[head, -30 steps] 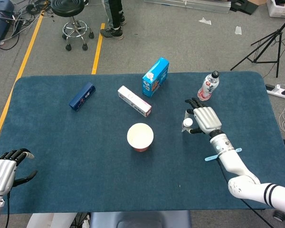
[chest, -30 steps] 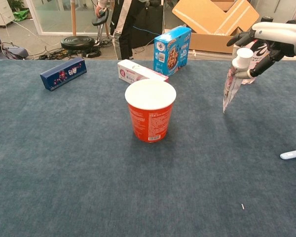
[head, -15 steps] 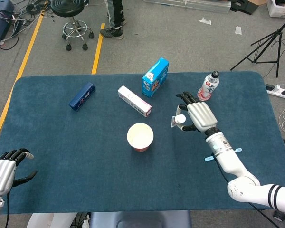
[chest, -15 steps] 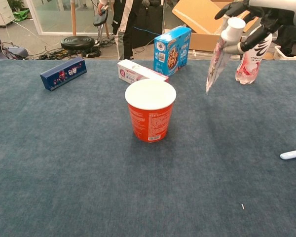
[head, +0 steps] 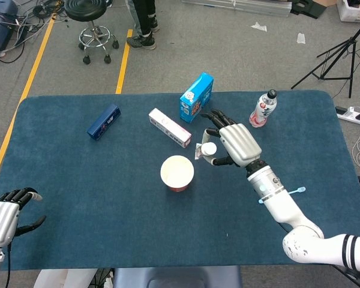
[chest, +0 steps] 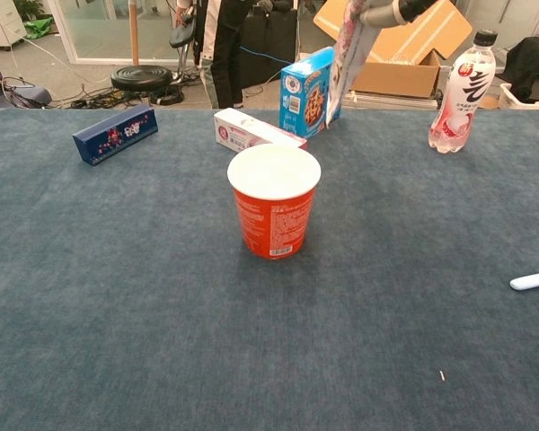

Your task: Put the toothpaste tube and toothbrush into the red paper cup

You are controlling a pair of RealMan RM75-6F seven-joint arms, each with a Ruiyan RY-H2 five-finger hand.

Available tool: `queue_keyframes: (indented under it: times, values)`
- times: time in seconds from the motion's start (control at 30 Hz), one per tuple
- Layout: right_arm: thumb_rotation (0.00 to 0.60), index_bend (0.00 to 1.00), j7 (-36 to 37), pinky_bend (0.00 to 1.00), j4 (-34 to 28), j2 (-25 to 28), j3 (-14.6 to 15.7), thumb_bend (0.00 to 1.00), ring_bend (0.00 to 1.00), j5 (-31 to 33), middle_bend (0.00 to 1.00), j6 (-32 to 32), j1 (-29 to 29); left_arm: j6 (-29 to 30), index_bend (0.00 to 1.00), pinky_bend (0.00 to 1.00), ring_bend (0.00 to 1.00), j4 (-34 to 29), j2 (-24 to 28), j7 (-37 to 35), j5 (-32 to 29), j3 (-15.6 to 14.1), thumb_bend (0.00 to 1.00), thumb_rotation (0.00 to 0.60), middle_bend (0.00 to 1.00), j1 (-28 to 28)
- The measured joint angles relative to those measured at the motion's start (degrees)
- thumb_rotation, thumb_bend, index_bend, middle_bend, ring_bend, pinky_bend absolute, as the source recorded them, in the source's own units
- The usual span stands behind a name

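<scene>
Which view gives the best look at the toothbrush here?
The chest view: the toothbrush lies in the open on the mat at the right edge, though cropped by the frame. In the head view the right arm crosses over its middle, so only the two ends show on either side of the arm.

lab floor; tripod (head: 342, 54), cables (head: 30, 18), yellow tape (head: 33, 72)

Both views are evenly and brightly lit from overhead — no glare is seen on the matte blue desk (head: 96, 180). Shadows are soft and short; a faint one is cast beside the red paper cup (chest: 274, 202). Focus is sharp throughout, though straight edges are slightly bowed toward the head view's borders.
</scene>
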State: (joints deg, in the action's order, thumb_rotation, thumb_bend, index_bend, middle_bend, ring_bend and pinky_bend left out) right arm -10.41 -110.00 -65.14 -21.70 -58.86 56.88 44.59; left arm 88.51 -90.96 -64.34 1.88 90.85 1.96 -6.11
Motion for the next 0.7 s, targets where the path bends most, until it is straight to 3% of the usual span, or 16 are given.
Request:
queue_keyframes:
  times: [0.7]
  values:
    - [0.6,0.69,-3.4,0.23,1.0,-6.0,3.0,0.22,0.0,2.9,0.16,-1.7,5.1,1.3,0.44,0.42,0.37,-0.8,0.9,-0.7,1.0,-0.3,0.15,0.6,0.37,0.7]
